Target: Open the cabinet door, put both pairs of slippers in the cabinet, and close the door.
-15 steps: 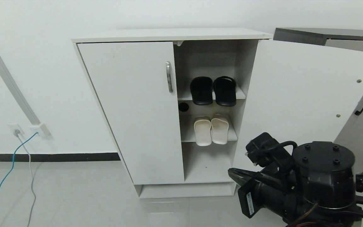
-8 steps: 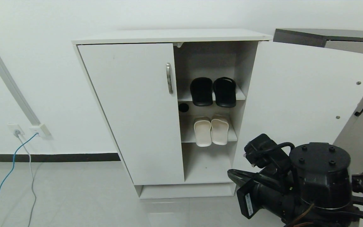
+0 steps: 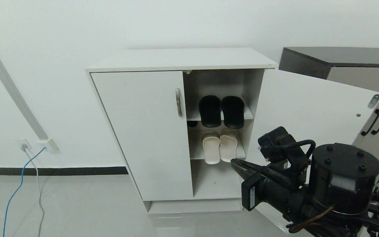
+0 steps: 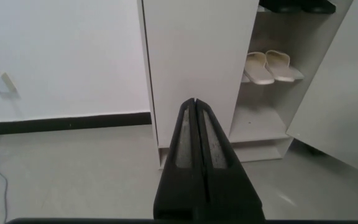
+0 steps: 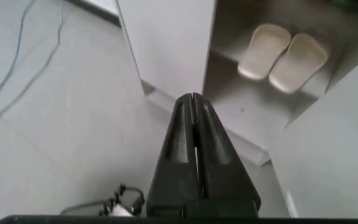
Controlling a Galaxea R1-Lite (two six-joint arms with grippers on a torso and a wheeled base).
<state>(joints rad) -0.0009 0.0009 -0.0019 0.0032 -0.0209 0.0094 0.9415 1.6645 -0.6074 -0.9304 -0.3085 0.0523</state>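
The white cabinet [image 3: 143, 131] stands against the wall with its left door [image 3: 140, 131] closed and its right door [image 3: 308, 108] swung wide open. Black slippers [image 3: 221, 112] sit on the upper shelf, and white slippers [image 3: 219, 146] on the shelf below. My right gripper [image 3: 235, 162] is shut and empty, low in front of the open door, pointing toward the opening. From its wrist, the right gripper [image 5: 194, 99] is above the floor before the white slippers [image 5: 283, 56]. My left gripper [image 4: 194, 102] is shut and empty, held back from the cabinet, facing the left door [image 4: 197, 50].
A grey cabinet [image 3: 373, 98] with black handles stands right behind the open door. Wall sockets [image 3: 36, 144] with a blue and a grey cable [image 3: 18, 187] are at the left. The tiled floor [image 3: 77, 210] in front of the cabinet is free.
The head camera has shifted, so the cabinet sits lower and smaller in the picture. My right gripper now sits higher against the open door.
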